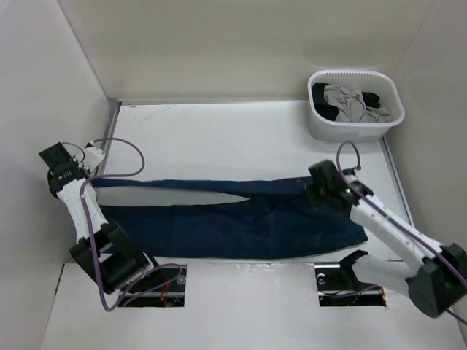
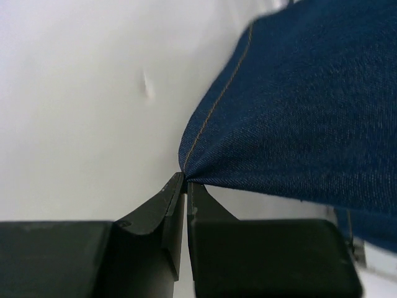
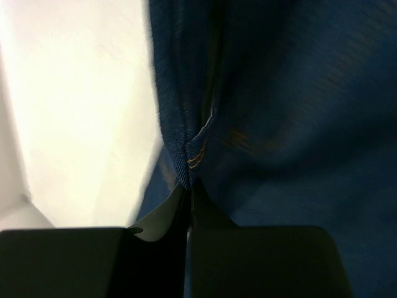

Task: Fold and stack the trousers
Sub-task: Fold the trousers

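Note:
The dark navy trousers [image 1: 241,219] lie lengthwise across the table, waist to the right, legs to the left. One leg is lifted and stretched along the far side. My left gripper [image 1: 93,177] is shut on that leg's hem corner at the left; the wrist view shows the denim [image 2: 298,112] pinched at the fingertips [image 2: 184,181]. My right gripper [image 1: 315,186] is shut on the waistband edge at the right; its wrist view shows the seam with orange stitching [image 3: 197,152] held between the jaws. The tan patch is not visible.
A white basket [image 1: 321,125] at the back right holds a light grey garment [image 1: 347,102] and a black one [image 1: 376,98]. White walls enclose the table on the left, back and right. Two cut-outs at the near edge hold the arm bases.

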Motion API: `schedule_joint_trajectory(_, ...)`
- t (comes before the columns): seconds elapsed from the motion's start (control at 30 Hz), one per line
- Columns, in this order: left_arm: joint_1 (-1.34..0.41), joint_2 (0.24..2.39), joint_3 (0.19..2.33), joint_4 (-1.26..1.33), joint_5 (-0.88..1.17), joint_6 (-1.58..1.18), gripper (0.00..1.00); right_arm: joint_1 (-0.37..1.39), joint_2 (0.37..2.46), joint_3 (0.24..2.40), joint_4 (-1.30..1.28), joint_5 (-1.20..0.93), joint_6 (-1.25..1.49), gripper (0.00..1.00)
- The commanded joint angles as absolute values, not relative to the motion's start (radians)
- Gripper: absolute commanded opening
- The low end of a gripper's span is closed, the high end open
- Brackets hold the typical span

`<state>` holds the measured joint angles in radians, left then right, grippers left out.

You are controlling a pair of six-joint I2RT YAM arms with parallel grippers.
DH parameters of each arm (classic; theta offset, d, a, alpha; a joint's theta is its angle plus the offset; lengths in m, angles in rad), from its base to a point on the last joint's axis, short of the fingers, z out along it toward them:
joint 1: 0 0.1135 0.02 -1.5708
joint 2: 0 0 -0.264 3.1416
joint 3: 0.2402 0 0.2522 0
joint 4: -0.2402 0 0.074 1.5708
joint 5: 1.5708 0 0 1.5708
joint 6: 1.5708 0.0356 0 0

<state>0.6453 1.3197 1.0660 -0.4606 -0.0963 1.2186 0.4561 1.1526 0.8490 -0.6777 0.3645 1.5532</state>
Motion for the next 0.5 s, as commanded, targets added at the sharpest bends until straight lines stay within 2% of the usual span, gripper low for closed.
schedule_joint_trajectory(0.0, 0.688, 1.223, 0.962, -0.459, -0.117, 1.302, 0.0, 0.547, 1.017, 0.688, -0.799, 0.356, 1.725, 0.01)
schedule_joint_trajectory(0.13, 0.693, 1.164, 0.827, -0.468, -0.146, 1.328, 0.0, 0.747, 0.809, 0.525, -0.974, 0.247, 1.965, 0.17)
schedule_joint_trajectory(0.2, 0.703, 1.137, 0.784, -0.469, -0.161, 1.339, 0.0, 0.859, 0.724, 0.499, -1.105, 0.233, 2.076, 0.39)
schedule_joint_trajectory(0.27, 0.708, 1.118, 0.762, -0.474, -0.172, 1.345, 0.0, 0.954, 0.66, 0.495, -1.219, 0.238, 2.169, 0.56)
schedule_joint_trajectory(0.3, 0.706, 1.109, 0.752, -0.482, -0.179, 1.348, 0.0, 0.99, 0.635, 0.495, -1.264, 0.238, 2.204, 0.7)
schedule_joint_trajectory(0.33, 0.702, 1.103, 0.743, -0.491, -0.183, 1.35, 0.0, 1.014, 0.618, 0.495, -1.299, 0.239, 2.23, 1.0)
schedule_joint_trajectory(0.47, 0.702, 1.089, 0.721, -0.506, -0.192, 1.344, 0.0, 1.015, 0.607, 0.463, -1.301, 0.25, 2.27, 1.0)
